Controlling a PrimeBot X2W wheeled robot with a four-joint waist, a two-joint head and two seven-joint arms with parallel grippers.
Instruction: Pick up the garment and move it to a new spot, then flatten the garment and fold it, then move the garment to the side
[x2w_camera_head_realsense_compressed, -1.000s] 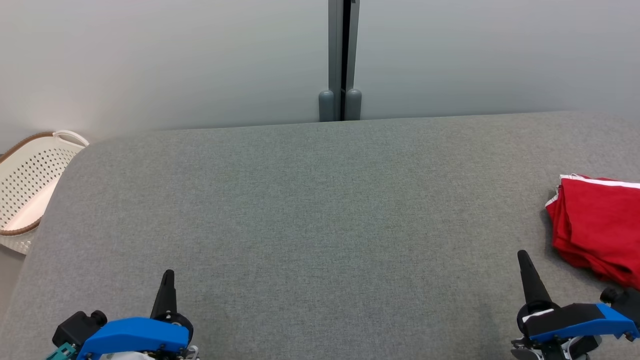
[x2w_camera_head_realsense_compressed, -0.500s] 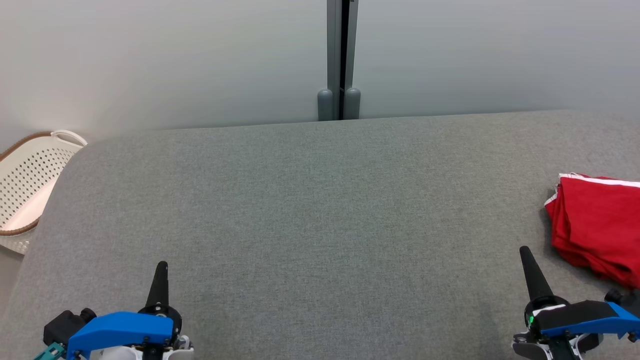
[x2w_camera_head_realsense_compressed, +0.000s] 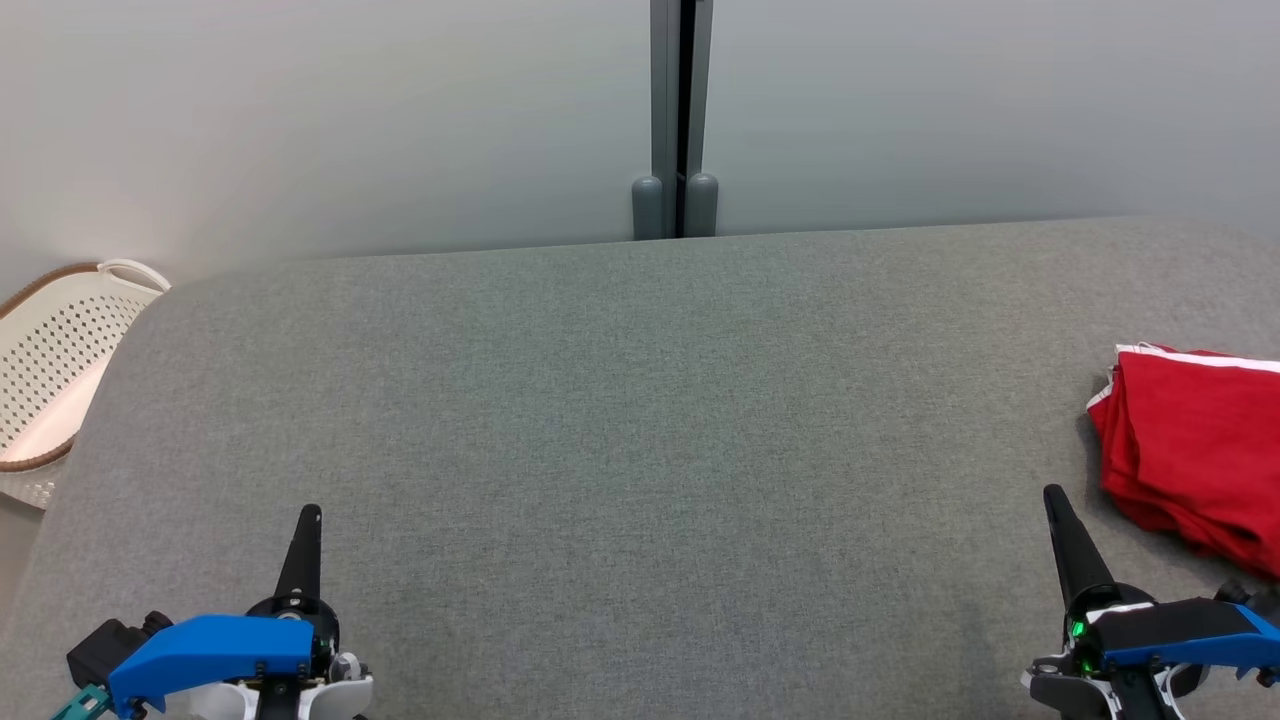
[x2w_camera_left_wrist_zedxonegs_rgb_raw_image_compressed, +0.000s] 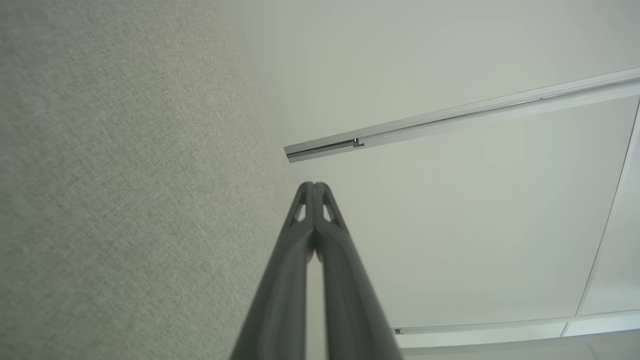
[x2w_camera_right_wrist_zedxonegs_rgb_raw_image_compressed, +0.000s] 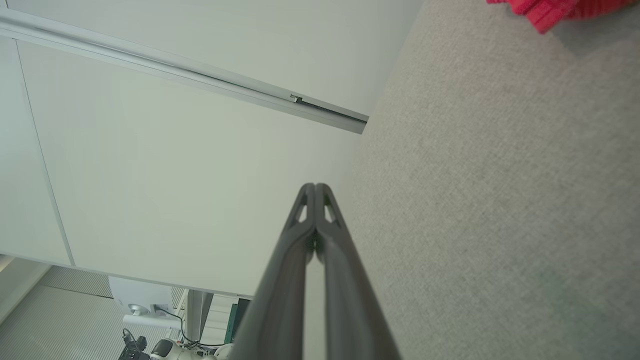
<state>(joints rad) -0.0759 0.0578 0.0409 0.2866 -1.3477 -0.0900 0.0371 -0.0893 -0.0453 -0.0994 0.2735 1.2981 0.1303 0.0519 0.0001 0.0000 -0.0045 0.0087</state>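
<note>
Grey table (x2w_camera_head_realsense_compressed: 640, 400) holds a garment (x2w_camera_head_realsense_compressed: 1190, 450) at 3 o'clock, likely soft and light, best pinched at an edge; left gripper (x2w_camera_head_realsense_compressed: 309, 514) and right gripper (x2w_camera_head_realsense_compressed: 1051, 494) sit clenched, empty.

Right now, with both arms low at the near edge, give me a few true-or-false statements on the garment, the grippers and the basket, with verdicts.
1. The red garment lies folded on the grey surface, near its right edge. True.
2. The right gripper grips the garment. False: it is shut on nothing, apart from the garment.
3. The left gripper is open. False: it is shut.
4. A white perforated basket sits beyond the surface's left edge. True.
</note>
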